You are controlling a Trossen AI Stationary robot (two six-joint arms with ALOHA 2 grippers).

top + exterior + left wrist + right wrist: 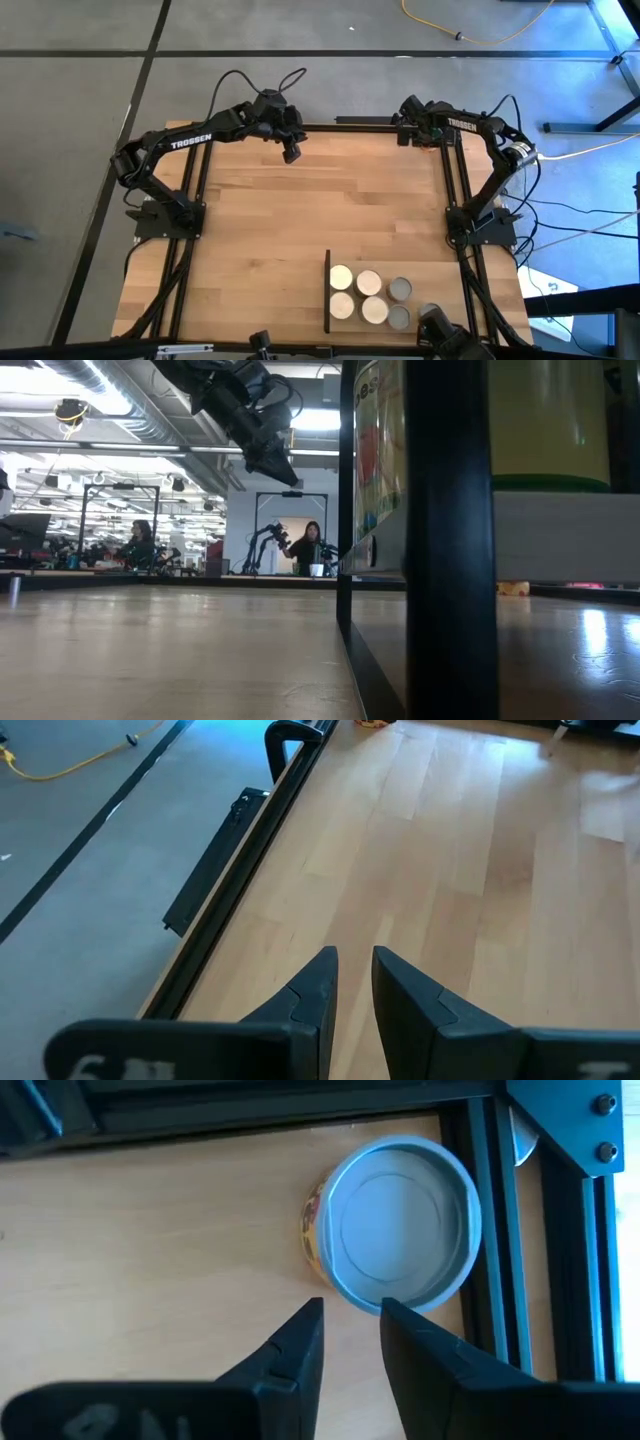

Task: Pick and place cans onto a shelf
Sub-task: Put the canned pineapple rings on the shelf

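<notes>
Picking up the last can (400, 1225), tucked in the bench's (300, 220) far right corner, should be done with the right end effector (350, 1335) (empty, fingers slightly parted) widened and centred first. Seven cans (370, 297) already sit on the shelf (350, 322); the left end effector (353, 982), likewise barely parted, is parked over the far edge.

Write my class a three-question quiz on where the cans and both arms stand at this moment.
1. How many cans stand together at the shelf in the high view?
2. True or false: the left gripper holds a can.
3. What lies just beyond the right gripper? A) a grey-topped can B) a cream-topped can C) only bare wood

Key: 1. Seven: four cream-topped, three grey-topped. 2. False: its fingers are open and empty. 3. A.
</notes>
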